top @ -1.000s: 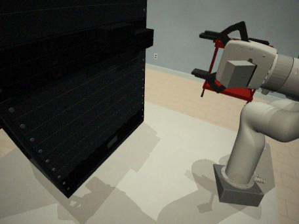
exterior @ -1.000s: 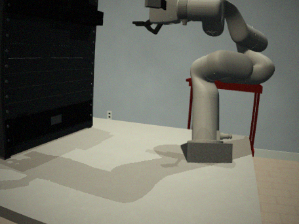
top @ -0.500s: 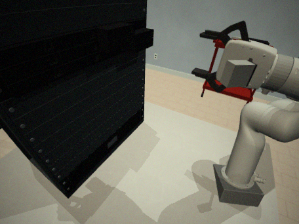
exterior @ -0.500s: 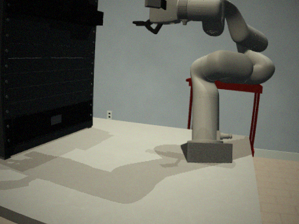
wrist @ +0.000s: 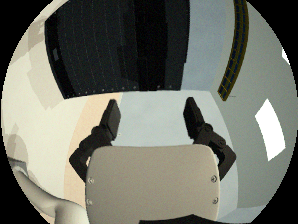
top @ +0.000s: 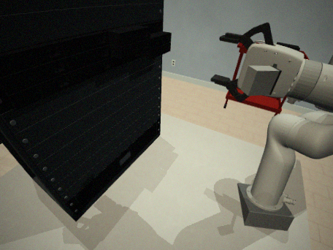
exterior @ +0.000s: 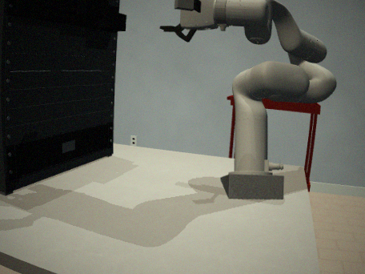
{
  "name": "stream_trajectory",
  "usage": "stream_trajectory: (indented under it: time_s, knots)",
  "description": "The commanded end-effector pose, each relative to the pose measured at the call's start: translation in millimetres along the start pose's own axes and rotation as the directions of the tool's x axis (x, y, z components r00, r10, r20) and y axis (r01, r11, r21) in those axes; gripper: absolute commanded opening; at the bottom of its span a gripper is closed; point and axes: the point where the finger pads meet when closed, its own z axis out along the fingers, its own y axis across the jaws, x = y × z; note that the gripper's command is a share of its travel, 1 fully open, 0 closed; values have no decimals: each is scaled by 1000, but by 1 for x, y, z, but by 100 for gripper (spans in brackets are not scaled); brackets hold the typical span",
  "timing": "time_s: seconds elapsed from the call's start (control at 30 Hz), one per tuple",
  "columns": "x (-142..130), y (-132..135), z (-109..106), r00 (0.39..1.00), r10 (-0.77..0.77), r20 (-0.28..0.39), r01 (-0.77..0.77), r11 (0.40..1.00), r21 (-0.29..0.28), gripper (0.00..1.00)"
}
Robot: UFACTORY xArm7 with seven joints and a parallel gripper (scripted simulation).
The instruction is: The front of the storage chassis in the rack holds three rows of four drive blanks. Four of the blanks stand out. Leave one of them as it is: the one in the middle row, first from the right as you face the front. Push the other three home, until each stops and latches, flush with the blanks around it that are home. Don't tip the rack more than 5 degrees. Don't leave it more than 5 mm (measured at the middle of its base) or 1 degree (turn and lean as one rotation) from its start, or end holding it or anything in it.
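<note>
The tall black rack stands at the left in the top and exterior views. Near its top a dark block, the storage chassis or a blank, juts out past the rack's front; it also shows in the exterior view. The single blanks are too dark to tell apart. My gripper is open and empty, held high in the air to the right of the rack's front, well apart from it, its fingers pointing at the rack. It also shows in the exterior view. In the wrist view the dark rack lies beyond the tips of the open fingers.
A red table stands behind the arm's base. A pale mat covers the floor between rack and base. A wall socket sits low on the back wall.
</note>
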Motion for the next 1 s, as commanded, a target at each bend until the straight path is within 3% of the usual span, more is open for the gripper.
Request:
stream_trajectory:
  time_s: [0.0,0.23,0.3,0.7,0.97]
  knots:
    - [-5,2,14,1000,2,-1,-2,1000,-2,100]
    - [-18,3,50,1000,2,-1,-2,1000,-2,100]
    - [-18,3,50,1000,2,-1,-2,1000,-2,100]
    - [-41,4,114,1000,2,-1,-2,1000,-2,100]
    - [-47,5,131,1000,2,-1,-2,1000,-2,100]
